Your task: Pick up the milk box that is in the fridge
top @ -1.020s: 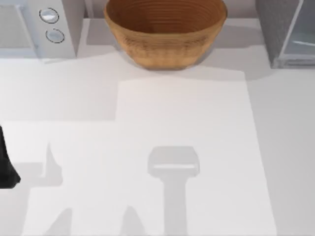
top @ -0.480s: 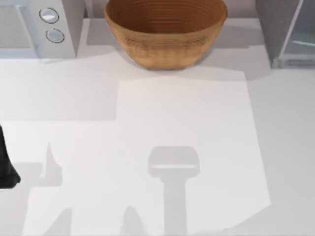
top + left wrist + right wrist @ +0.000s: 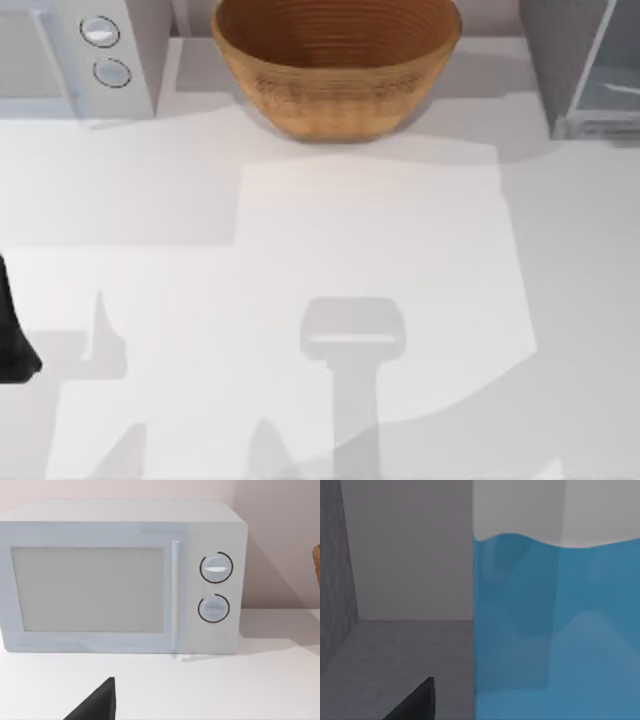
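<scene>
Milk box [image 3: 555, 625]: seen very close in the right wrist view, with blue sides and a white top; it stands on the grey floor inside the fridge, close to the right gripper's camera.
Fridge [image 3: 580, 65]: grey cabinet with a pale glass door panel, placed at the back right of the table, to the right of the wicker bowl; its grey inner walls and floor are seen beside the milk box in the right wrist view.
Right gripper [image 3: 415, 702]: a dark finger tip is seen low over the fridge floor, just beside the milk box; whether its fingers are spread or closed cannot be told.
Wicker bowl [image 3: 335, 60]: placed at the back middle, between the fridge and the microwave.
Microwave [image 3: 120, 577]: white box with two round knobs, left of the wicker bowl.
Left arm [image 3: 12, 330]: parked at the table's left edge, well apart from the wicker bowl; finger state cannot be told.
Table [image 3: 200, 200]: white, crossed by grey shadows.
</scene>
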